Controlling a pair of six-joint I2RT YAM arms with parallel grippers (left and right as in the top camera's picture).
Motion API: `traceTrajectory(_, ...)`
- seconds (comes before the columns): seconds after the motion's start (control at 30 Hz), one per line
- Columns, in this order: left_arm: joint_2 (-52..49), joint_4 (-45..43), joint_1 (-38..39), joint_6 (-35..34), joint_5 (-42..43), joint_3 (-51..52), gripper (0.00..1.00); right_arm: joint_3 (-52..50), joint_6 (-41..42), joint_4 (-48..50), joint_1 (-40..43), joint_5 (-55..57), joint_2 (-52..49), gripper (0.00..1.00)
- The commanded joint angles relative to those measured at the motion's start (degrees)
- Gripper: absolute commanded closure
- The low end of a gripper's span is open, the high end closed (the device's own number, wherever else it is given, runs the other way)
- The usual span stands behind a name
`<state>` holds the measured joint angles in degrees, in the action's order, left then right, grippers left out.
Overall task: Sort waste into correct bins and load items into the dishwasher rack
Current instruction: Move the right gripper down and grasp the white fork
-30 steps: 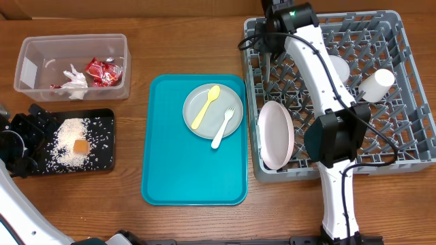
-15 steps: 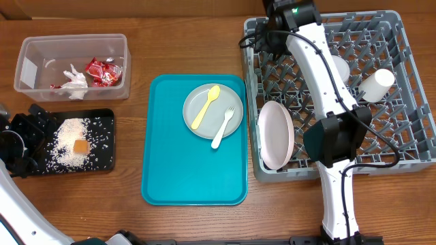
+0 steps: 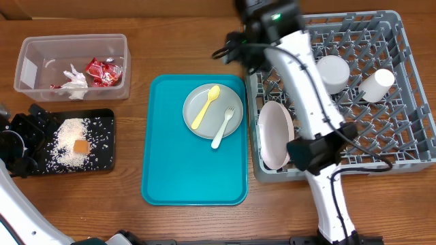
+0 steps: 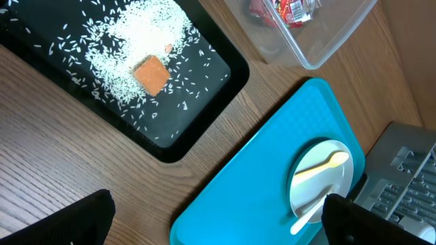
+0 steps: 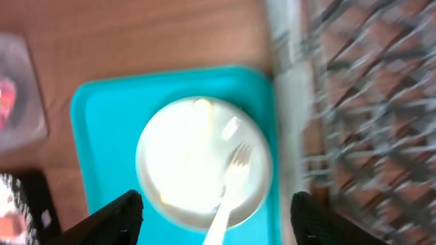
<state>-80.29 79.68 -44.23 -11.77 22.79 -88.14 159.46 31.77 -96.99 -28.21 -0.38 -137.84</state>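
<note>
Two grippers are in view, both spread wide and holding nothing. The right gripper (image 5: 218, 212) hangs near the teal tray's (image 3: 177, 163) back edge, beside the dishwasher rack (image 3: 402, 156). On that tray a grey plate (image 3: 212, 111) carries a yellow spoon (image 3: 206, 107) and a pale fork (image 3: 223, 127). The rack holds a white plate (image 3: 275, 134) on edge, a bowl (image 3: 333, 71) and a cup (image 3: 378, 84). The left gripper (image 4: 218, 221) sits just left of the black tray (image 3: 102, 160), which holds rice (image 3: 68, 133) and an orange cube (image 3: 81, 145). The clear tub (image 3: 41, 47) contains a red wrapper (image 3: 102, 71) and a napkin (image 3: 73, 80).

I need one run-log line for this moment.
left gripper: open, empty | right gripper: open, empty | spoon, fork: on grey plate, teal tray | white plate, bowl, cup: in rack
</note>
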Motion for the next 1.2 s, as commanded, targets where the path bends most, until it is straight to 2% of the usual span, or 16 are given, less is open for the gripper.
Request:
traceTrajectory(0.0,0.1,0.0,0.5,1.3,1.0,0.3,0.00,-4.5,8.3,0.0,-4.6,4.9,0.4,0.27)
traceTrajectory(0.1,0.1,0.0,0.5,1.3,1.0,0.3,0.00,-10.3,16.5,0.0,-8.2,9.1,0.4,0.27)
traceTrajectory(0.3,0.1,0.0,0.5,1.3,1.0,0.3,0.00,-23.0,26.6,1.3,-10.4,12.3,0.4,0.27)
traceTrajectory(0.57,0.1,0.0,0.5,1.3,0.9,0.3,0.00,-34.6,26.3,9.8,-10.1,6.4,0.4,0.27)
traceTrajectory(0.87,0.1,0.0,0.5,1.3,0.9,0.3,0.00,-41.3,23.5,17.5,-10.5,1.7,0.4,0.29)
traceTrajectory(1.0,0.1,0.0,0.5,1.3,1.0,0.3,0.00,-43.0,23.5,18.6,-10.5,1.6,0.4,0.36)
traceTrajectory(1.17,0.1,0.0,0.5,1.3,1.0,0.3,0.00,-43.1,23.5,19.1,-10.5,1.6,0.4,0.57)
